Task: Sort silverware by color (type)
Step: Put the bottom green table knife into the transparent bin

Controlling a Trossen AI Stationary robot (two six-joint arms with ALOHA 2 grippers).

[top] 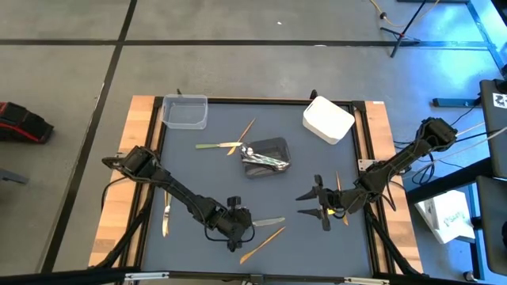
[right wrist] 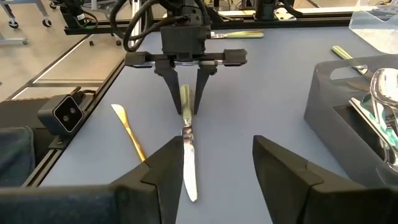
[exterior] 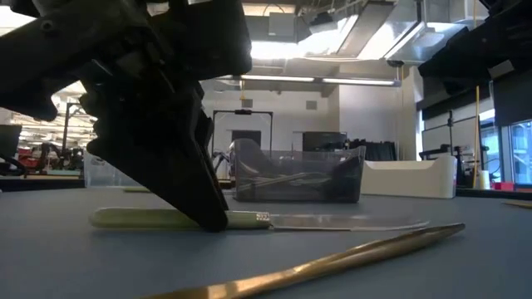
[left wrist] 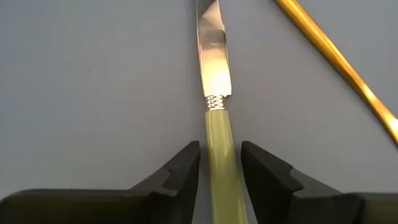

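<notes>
Silverware lies scattered over the dark worktop (top: 317,166), and the piece under work is a green-handled knife (top: 268,222) near the front edge, flat on the surface with its silver blade pointing toward the right arm. The left claw (top: 240,224) stands tip-down over its pale green handle, one finger on each side; in the left wrist view the fingers (left wrist: 183,171) flank the handle with a thin gap on both sides, so the claw is released around the knife, not clamped on it. Just in front of the knife lies a gold knife (top: 262,245), slanted, apart from the green one.

Off at the left edge, inside the wooden border, rests another gold utensil (top: 165,221).

To the right, the right claw (top: 323,211) hovers with its fingers spread and nothing between them, facing the left claw across the knife. A slim gold piece (top: 337,186) lies just beside it.

Farther back, near the middle of the worktop, a dark grey tub (top: 265,156) holds several shiny silver utensils (top: 265,161). Beside it, on the left, lie a green-handled utensil (top: 215,146) and a thin gold one (top: 246,131), their ends close together.

At the far edge sit a clear tub (top: 185,112) on the left and a white tub (top: 328,119) on the right.
</notes>
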